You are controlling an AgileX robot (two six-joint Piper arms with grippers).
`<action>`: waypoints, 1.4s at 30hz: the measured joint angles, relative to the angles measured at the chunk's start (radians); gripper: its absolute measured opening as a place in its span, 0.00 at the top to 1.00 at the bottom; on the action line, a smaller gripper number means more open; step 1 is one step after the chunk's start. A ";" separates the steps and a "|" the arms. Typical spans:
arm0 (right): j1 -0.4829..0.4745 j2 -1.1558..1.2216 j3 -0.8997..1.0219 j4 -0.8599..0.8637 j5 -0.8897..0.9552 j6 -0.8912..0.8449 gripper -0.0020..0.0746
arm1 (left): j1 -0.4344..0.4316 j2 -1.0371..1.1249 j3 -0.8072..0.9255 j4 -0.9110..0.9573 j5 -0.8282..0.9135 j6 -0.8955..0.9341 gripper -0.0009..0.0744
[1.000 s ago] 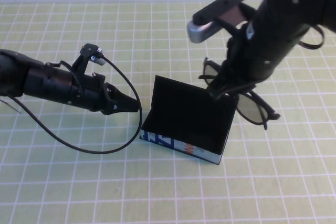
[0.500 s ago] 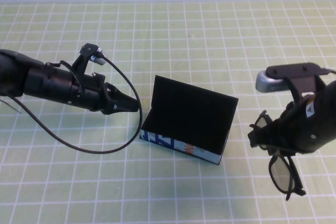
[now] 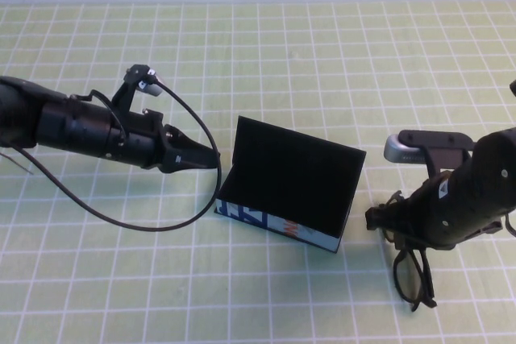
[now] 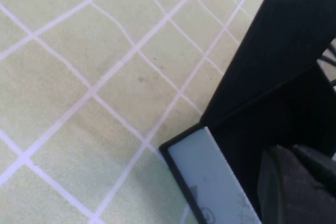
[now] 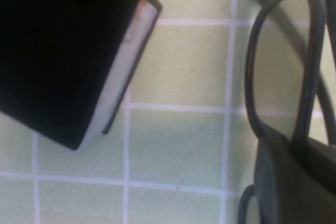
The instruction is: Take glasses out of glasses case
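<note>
- Beside the glasses case (image 3: 286, 191), out on its right side and apart from it, the right gripper (image 3: 401, 231) is clamped on the glasses (image 3: 411, 275), which hang below it close over the table (image 3: 266, 54)
- One dark lens and its frame show under the arm in the high view; whether the frame touches the mat cannot be told
- The glasses' long axis runs roughly toward the robot, near square to the long front of the case
- The case stands open with its lid up at the back, printed front facing the robot, and its black inside shows nothing in it from the high view
- The left gripper (image 3: 201, 155) hangs just beside the case's left end, its tip pointing at the lid; it is pressed together, holding nothing
- The right arm is the one carrying the load, so setting down falls to it, as I judge
- Bare mat lies around and ahead of the glasses; the near obstacle is the case's right corner, and the table's front edge is not far off
</note>
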 joint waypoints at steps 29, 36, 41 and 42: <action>-0.004 -0.339 0.005 -0.045 0.327 -0.021 0.73 | 0.004 -0.376 0.018 -0.060 -0.164 -0.165 0.99; -0.004 -0.652 0.021 -0.031 0.433 -0.074 0.97 | 0.004 -0.724 0.201 -0.057 -0.395 -0.176 0.99; -0.004 -0.879 0.052 -0.015 0.487 -0.107 0.99 | 0.004 -0.946 0.422 -0.107 -0.542 -0.139 0.99; -0.004 -0.922 0.060 -0.007 0.496 -0.121 0.99 | 0.004 -0.992 0.472 -0.124 -0.568 -0.122 0.99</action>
